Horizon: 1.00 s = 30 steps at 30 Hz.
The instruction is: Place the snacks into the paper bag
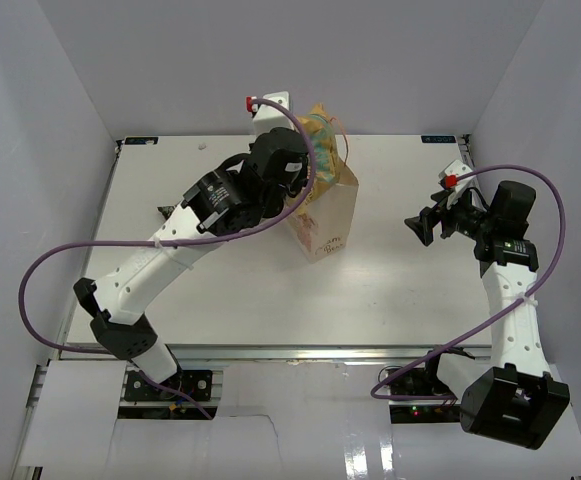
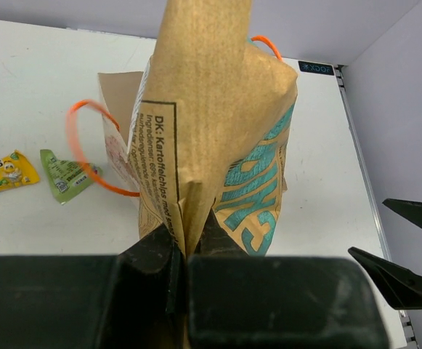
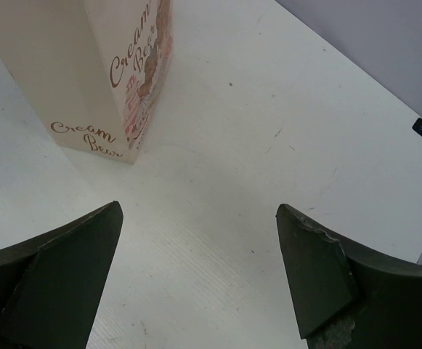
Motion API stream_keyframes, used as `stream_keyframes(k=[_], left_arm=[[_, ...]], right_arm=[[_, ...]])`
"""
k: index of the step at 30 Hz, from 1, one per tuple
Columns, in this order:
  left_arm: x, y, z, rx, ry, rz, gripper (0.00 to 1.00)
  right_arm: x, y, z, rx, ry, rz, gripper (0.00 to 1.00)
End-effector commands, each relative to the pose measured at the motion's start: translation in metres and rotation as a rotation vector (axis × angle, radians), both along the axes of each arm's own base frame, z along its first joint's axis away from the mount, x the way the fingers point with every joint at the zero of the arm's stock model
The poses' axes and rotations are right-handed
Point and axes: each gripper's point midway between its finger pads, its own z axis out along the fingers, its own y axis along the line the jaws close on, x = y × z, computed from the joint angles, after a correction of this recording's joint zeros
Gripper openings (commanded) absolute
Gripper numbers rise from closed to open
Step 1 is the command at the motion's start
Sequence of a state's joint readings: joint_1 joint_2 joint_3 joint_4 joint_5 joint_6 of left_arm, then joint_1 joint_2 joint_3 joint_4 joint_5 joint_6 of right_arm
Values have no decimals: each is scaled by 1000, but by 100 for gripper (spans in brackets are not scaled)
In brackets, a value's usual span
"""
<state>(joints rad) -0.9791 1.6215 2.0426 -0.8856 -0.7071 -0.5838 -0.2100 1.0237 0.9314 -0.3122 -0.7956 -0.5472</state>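
The large yellow crisp packet (image 2: 218,109) with teal-blue lettering is pinched by its seam in my left gripper (image 2: 189,236), which is shut on it. From above, the packet (image 1: 322,132) pokes up at the far end of the cream paper bag (image 1: 332,215), with the left gripper (image 1: 292,165) right at the bag's mouth. How deep it sits is hidden. An orange string handle (image 2: 76,142) loops behind the packet. A small yellow candy wrapper (image 2: 3,173) and a green one (image 2: 65,177) lie on the table left of the bag. My right gripper (image 3: 198,209) is open over bare table right of the bag (image 3: 109,73).
White walls close the table in on the left, back and right. The right gripper (image 1: 420,225) hovers a short way right of the bag. Purple cables arc over both arms. A small dark label (image 1: 440,139) marks the back right edge.
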Motion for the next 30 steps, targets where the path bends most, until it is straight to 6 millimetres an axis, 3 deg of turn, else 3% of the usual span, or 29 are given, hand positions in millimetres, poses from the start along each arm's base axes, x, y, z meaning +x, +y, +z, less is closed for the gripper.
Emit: stream_keyframes(k=[1, 18, 24, 30], left_arm=[[-1, 11, -7, 25, 36, 9, 6], [3, 10, 7, -43, 34, -5, 32], [3, 9, 14, -71, 25, -9, 36], [4, 9, 17, -92, 24, -15, 40]], right_arm=[[0, 2, 2, 20, -14, 11, 92], [-6, 13, 9, 59, -30, 69, 92], [-17, 29, 18, 70, -52, 179, 92], [-30, 64, 37, 59, -115, 346, 92]])
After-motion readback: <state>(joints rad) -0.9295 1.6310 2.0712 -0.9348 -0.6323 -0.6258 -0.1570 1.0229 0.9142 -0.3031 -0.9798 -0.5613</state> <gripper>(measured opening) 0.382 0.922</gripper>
